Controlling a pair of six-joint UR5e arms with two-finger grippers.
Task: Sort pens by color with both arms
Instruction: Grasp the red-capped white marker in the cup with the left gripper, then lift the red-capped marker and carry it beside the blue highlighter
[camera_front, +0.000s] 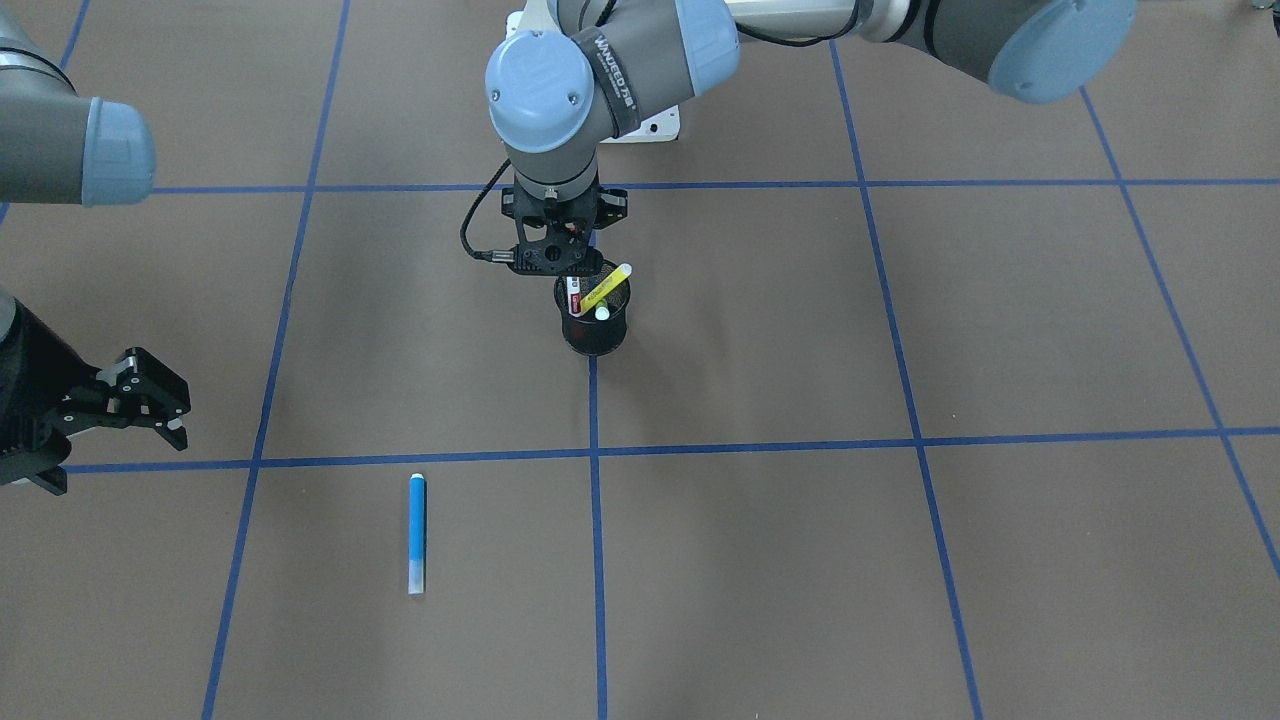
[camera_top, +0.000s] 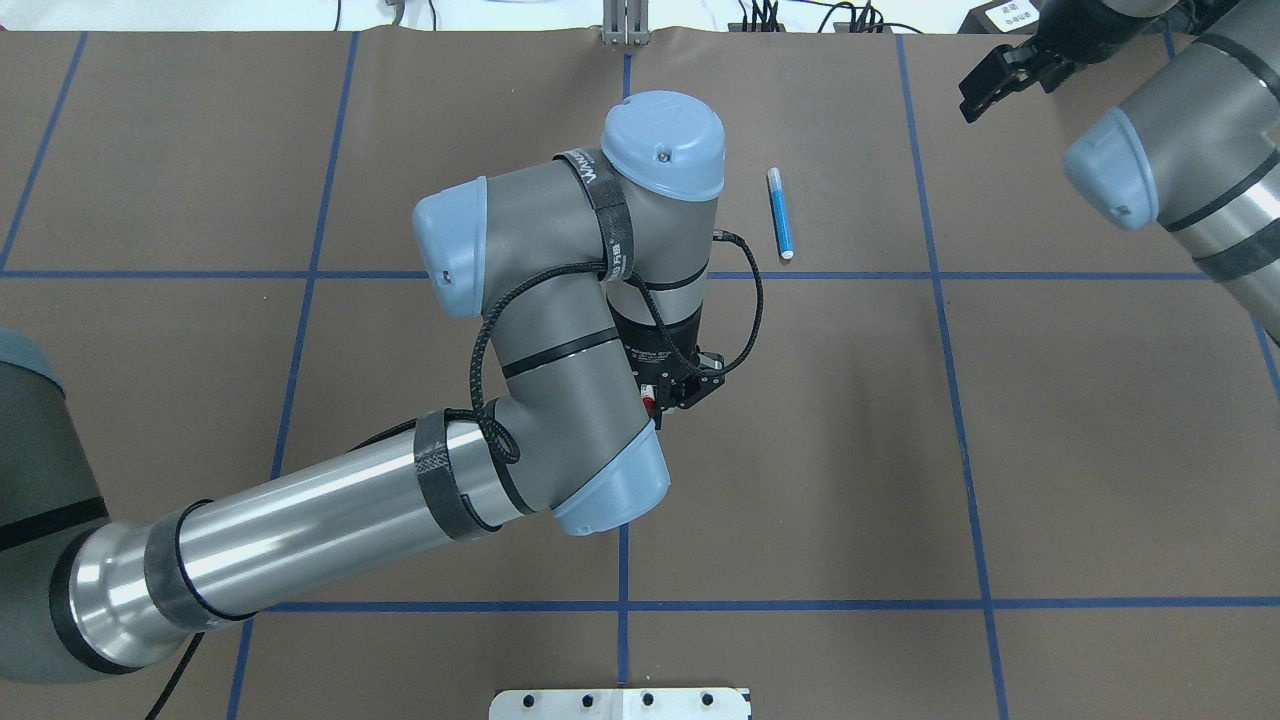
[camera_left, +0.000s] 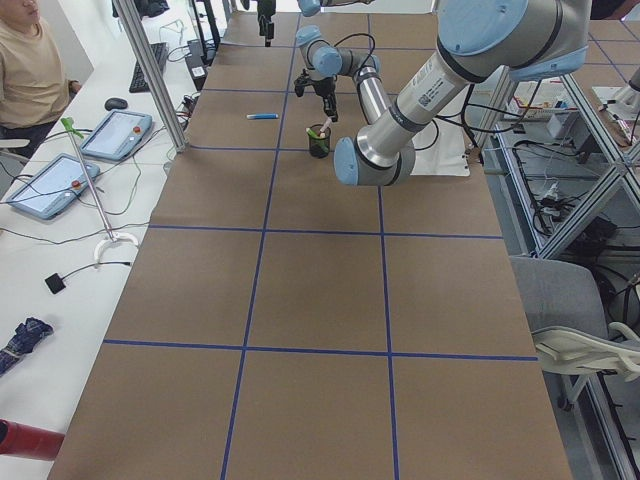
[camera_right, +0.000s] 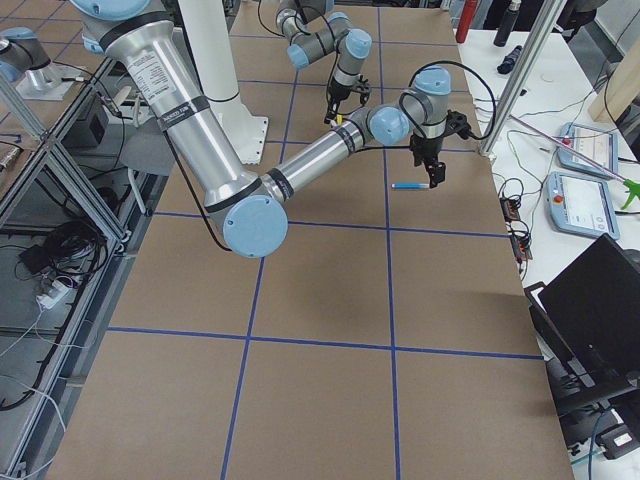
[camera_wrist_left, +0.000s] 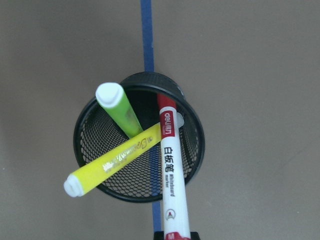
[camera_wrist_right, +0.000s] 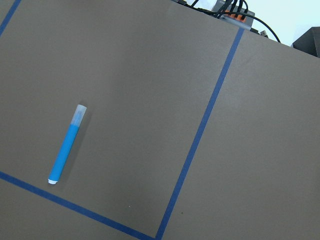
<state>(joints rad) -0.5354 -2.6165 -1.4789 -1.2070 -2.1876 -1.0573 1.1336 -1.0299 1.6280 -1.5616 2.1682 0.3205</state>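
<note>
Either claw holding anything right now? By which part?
Left claw looks closed on the white red-capped marker, at its top end, above the mesh cup. Right claw is open and empty.

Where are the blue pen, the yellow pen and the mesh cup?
blue pen (camera_front: 417, 533), front-facing view, mid barrel.
yellow pen (camera_wrist_left: 117, 159), left wrist view, mid barrel.
mesh cup (camera_wrist_left: 90, 142), left wrist view, left inner wall.

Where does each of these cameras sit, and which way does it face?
Front-facing: across the table, facing the robot; left claw grips the white marker in the cup; right claw open.
Overhead: behind the robot, looking down; left arm hides the cup.
Exterior left: table's end; left arm near.
Exterior right: opposite end; right arm near.
Left wrist: down into the cup.
Right wrist: down at the blue pen; overhead shares it.
</note>
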